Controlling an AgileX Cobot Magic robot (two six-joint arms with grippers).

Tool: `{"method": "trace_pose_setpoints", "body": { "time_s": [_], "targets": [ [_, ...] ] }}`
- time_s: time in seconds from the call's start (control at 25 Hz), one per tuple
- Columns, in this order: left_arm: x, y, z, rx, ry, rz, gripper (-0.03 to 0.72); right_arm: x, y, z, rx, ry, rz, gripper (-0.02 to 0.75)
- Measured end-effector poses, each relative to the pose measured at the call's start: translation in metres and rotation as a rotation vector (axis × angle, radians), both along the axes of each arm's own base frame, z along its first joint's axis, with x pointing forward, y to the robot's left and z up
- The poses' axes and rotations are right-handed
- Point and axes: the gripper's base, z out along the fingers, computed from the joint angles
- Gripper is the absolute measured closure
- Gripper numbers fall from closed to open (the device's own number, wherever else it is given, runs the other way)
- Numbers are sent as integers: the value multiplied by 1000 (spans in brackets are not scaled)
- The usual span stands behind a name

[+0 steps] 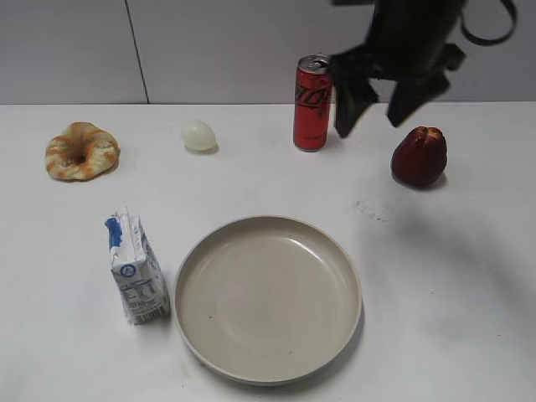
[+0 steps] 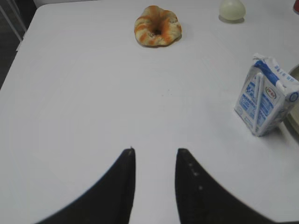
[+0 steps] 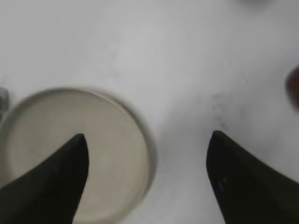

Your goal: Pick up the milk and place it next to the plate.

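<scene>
The milk (image 1: 137, 270) stands upright on the table (image 1: 469, 285) just beside the plate (image 1: 343, 268), off its left rim, with only a sliver of table between carton and dish in the exterior view. So the job looks all but settled, or else the carton has yet to be lifted; from here I can't call which.

From the left pincer (image 2: 155, 151), the milk (image 2: 265, 95) sits ahead and off to the right, its long axis vertical and its blue gabled ridge running roughly away from the camera. That pincer's jaws are apart with bare table between them, holding nothing. It is clearly the nearer one.

The right pincer (image 1: 367, 113) hangs high at the far side. From there the carton is well away, beyond the whole plate. In its wrist view the jaws are spread wide, empty, with the plate (image 3: 140, 140) below and to the left.

Around the right pincer: the red can (image 1: 311, 102) just to its left, a dark red fruit (image 1: 419, 156) just below it. Far ahead of the left pincer lie the bread ring (image 2: 157, 25) and a pale egg (image 2: 232, 9), neither in the lane.

Nothing blocks the left pincer's line to the carton. The plate rim, hard against the milk's far side, would be the one thing to mind.
</scene>
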Motion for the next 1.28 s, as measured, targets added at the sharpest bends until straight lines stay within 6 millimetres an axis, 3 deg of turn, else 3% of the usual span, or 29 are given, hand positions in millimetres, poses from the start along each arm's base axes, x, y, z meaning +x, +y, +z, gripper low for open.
{"method": "trace_pose_setpoints", "body": {
  "time_s": [0.2,0.36,0.48,0.76,1.0,1.12,1.28],
  "targets": [
    [0,0,0,0,0,0,459,-34,-76,-15,-34,38,-99,146],
    [0,0,0,0,0,0,459,-86,-125,-10,-32,-23,-203,146],
    [0,0,0,0,0,0,459,-128,-146,1,-23,-120,-265,146],
    [0,0,0,0,0,0,459,-217,-164,16,-15,-365,-301,146],
    [0,0,0,0,0,0,459,-288,-178,7,-2,-607,-335,146],
    [0,0,0,0,0,0,459,-316,-181,-3,29,-714,-340,146],
    [0,0,0,0,0,0,459,-341,-184,1,71,-873,-341,146]
  ]
}}
